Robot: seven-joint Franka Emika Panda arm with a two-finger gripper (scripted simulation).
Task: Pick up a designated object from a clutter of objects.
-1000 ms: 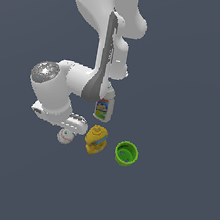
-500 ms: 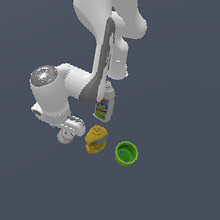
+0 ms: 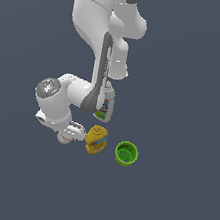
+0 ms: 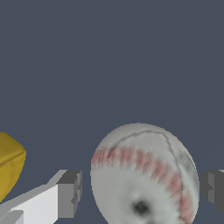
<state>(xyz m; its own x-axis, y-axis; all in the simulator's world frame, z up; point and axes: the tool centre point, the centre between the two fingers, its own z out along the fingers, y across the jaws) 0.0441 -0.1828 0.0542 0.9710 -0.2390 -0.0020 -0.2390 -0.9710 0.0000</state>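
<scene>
**Open jaws around the baseball**

Dark grey-blue ground fills both views, flat and without marks. On it, in the exterior view, the four small things lie close together under the white arm (image 3: 91, 53). The baseball (image 3: 66, 137) is lowest toward the exterior view's left, mostly hidden by the wrist. Just beside it, toward the exterior view's right, lies the yellow squeeze bottle (image 3: 96, 140), and further right, a little apart, the green cup (image 3: 126, 153) shows its open mouth. The white labelled bottle (image 3: 105, 106) stands behind them, partly covered by the arm's forearm.

The wrist view shows the gripper (image 4: 140, 192) with its jaws wide open. The baseball (image 4: 144, 175), white with red stitching, sits between the two grey fingertips (image 4: 69, 193). A gap of dark ground is visible on each side of the ball, so neither pad touches it; the gap is narrow on both sides. A corner of the yellow squeeze bottle (image 4: 9, 168) appears at the edge, outside the jaws and apart from the near finger.
</scene>
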